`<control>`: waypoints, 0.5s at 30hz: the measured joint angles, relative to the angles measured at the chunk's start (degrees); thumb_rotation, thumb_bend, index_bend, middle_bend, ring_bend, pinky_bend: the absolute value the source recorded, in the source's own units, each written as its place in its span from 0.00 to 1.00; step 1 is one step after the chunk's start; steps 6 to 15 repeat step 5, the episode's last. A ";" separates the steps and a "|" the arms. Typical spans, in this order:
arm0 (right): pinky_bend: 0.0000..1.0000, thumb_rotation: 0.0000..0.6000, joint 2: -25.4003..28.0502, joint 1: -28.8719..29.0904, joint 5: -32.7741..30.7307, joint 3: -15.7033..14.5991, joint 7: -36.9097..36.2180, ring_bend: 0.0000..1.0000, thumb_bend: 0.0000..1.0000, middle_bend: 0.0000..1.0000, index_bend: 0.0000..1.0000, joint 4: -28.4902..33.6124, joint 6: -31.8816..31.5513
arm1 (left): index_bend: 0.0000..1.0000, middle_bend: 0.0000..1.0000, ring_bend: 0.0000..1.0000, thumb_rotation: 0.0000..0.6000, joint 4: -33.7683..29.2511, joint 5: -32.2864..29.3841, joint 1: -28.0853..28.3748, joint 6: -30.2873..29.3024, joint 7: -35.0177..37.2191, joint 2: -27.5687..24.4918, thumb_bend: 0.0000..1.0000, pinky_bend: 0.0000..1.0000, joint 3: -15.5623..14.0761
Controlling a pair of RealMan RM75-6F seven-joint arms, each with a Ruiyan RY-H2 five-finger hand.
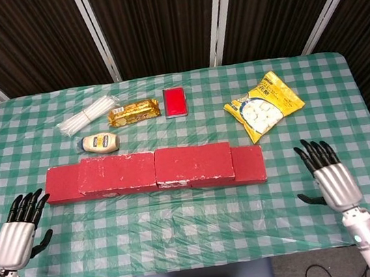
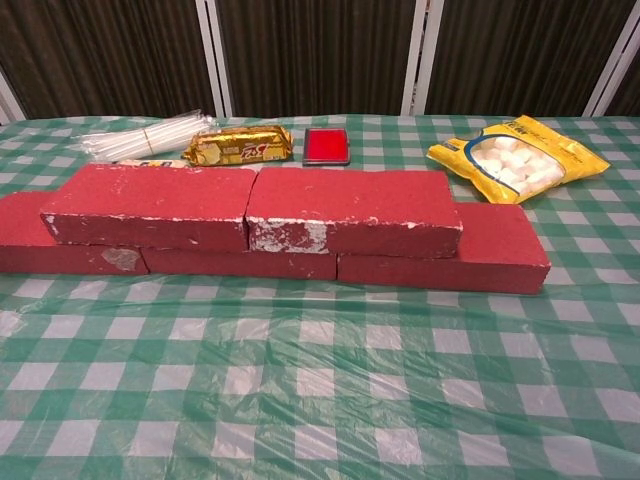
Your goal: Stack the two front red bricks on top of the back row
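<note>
Nearest, head view only: left hand (image 1: pixel 17 231) at near-left table edge and right hand (image 1: pixel 330 177) at near-right, both w/ fingers spread apart, holding nothing, only the right well clear of the bricks; chest view shows neither hand. Next, on the green-and-white checked tablecloth (image 1: pixel 195 213), the two upper red bricks (image 2: pixel 255 208) sit end to end on the lower row of red bricks (image 2: pixel 440 262); chest view makes the two layers plain, head view flattens them. Behind, left to right: cream squeeze bottle (image 1: pixel 100 143) (mostly hidden in chest view), bundle of white sticks (image 1: pixel 87 116), gold snack bar wrapper (image 1: pixel 133 111), flat red rectangular case (image 1: pixel 176 101), yellow bag of white puffs (image 1: pixel 264 106).
</note>
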State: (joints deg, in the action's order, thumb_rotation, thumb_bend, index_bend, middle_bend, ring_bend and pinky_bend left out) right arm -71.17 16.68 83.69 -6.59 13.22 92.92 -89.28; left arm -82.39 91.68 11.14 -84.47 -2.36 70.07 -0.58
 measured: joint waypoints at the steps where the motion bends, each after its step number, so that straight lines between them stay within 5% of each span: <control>1: 0.00 0.93 -0.32 -1.52 1.43 -0.22 -0.40 0.00 0.12 0.00 0.00 -1.11 -1.55 | 0.00 0.00 0.00 1.00 -0.46 -0.11 -0.15 -0.05 -0.60 -0.13 0.37 0.00 -0.02; 15: 0.00 0.93 -0.64 -4.02 3.92 0.02 -1.37 0.00 0.12 0.00 0.00 -3.32 -3.73 | 0.00 0.00 0.00 1.00 -2.20 -0.77 -0.74 -0.28 -2.66 -0.60 0.37 0.00 0.10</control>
